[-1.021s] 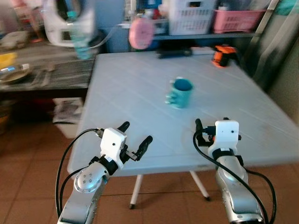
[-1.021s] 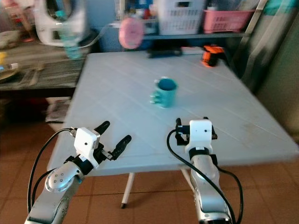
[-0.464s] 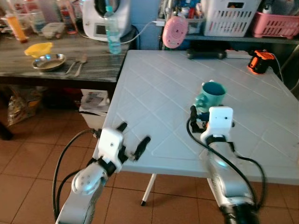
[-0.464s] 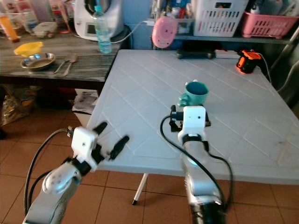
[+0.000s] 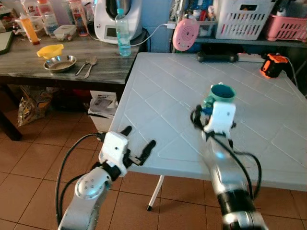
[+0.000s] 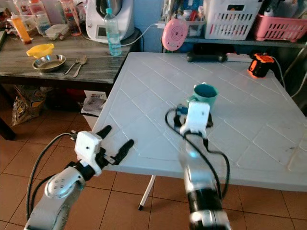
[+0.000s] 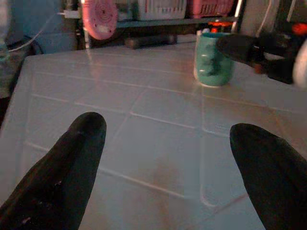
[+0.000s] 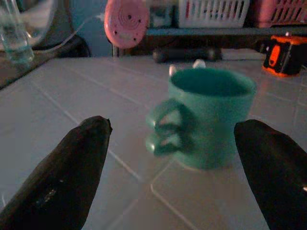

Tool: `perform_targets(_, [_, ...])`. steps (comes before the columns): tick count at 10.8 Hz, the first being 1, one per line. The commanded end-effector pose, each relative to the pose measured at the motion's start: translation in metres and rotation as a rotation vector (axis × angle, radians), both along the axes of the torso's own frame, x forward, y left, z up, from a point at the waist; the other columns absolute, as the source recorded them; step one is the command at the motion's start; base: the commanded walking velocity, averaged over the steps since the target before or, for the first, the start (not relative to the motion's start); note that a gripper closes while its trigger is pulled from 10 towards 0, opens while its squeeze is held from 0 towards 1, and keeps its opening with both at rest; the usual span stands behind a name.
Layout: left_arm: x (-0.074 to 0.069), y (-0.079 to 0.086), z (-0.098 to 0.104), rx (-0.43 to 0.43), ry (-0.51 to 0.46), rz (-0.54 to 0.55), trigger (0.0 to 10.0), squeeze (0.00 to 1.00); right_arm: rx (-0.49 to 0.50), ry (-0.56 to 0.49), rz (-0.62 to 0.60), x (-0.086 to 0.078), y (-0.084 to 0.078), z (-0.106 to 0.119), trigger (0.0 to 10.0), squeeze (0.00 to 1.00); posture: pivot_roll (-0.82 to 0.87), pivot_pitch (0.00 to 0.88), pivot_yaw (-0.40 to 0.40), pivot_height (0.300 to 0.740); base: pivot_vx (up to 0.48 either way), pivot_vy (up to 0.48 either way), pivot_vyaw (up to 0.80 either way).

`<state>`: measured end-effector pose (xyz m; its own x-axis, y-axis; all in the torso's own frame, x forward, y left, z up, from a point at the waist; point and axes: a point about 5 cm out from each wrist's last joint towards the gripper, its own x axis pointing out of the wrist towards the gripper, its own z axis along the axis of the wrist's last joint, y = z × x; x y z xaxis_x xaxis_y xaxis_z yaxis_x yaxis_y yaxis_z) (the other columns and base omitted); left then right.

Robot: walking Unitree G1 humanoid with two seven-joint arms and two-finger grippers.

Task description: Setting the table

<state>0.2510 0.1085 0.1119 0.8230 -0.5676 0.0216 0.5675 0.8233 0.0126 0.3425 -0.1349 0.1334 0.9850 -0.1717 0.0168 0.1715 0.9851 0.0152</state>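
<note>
Gaping right claw (image 8: 172,187) just short of teal mug (image 8: 208,117) — table (image 5: 158,91) mid-span.

The white counter (image 5: 158,96) carries a teal mug (image 5: 219,96) near its centre. An orange tool (image 5: 272,64) lies at two o'clock. A black bar (image 5: 217,57) lies at twelve.

A teal mug (image 8: 209,116) is standing out against the pale blue-white tabletop (image 5: 158,96), which is showing a diamond grid of grooved lines. Behind it a pink round fan (image 5: 185,34) is glowing beside a white basket (image 5: 240,19) and a pink one (image 5: 286,27). An orange-and-black tool (image 5: 272,65) is sitting on the tabletop. A yellow bowl (image 5: 50,50) is brightening the grey streaked counter (image 5: 57,72). Terracotta floor tiles (image 5: 29,163) are showing below.
</note>
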Motion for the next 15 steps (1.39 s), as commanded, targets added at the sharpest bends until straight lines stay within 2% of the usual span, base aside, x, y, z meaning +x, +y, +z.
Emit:
perform_targets(1, [0.001,0.0,0.009,0.005,-0.022,-0.002,10.0,0.0,0.014,-0.03,0.005,0.006,0.003,0.009,10.0,0.0,0.09,0.023,0.027,0.74,0.0,0.0,0.0])
perform_targets(3, [0.002,0.005,0.013,0.0,-0.027,0.033,10.0,0.0,-0.022,-0.049,0.054,0.0,0.006,0.008,10.0,0.0,0.1,0.016,0.02,0.74,0.0,0.0,0.0])
perform_targets(5, [0.004,0.008,0.012,-0.017,-0.013,0.06,10.0,0.0,-0.066,-0.046,0.066,-0.01,0.001,-0.001,10.0,0.0,0.09,0.01,0.014,0.74,0.0,0.0,0.0])
perform_targets(9, [0.007,0.004,0.012,-0.025,-0.006,0.061,10.0,0.0,-0.116,-0.062,0.095,-0.026,-0.01,-0.005,10.0,0.0,0.08,0.0,0.015,0.74,0.0,-0.393,0.0])
perform_targets(12, [0.006,0.003,0.011,-0.029,-0.001,0.057,10.0,0.0,-0.161,-0.042,0.137,-0.044,-0.013,-0.014,10.0,0.0,0.07,0.004,0.016,0.74,0.0,-0.48,0.0])
perform_targets(15, [0.007,0.003,0.01,-0.039,0.004,0.069,10.0,0.0,-0.151,-0.043,0.15,-0.047,-0.013,-0.012,10.0,0.0,0.07,0.005,0.019,0.74,0.0,-0.272,0.0])
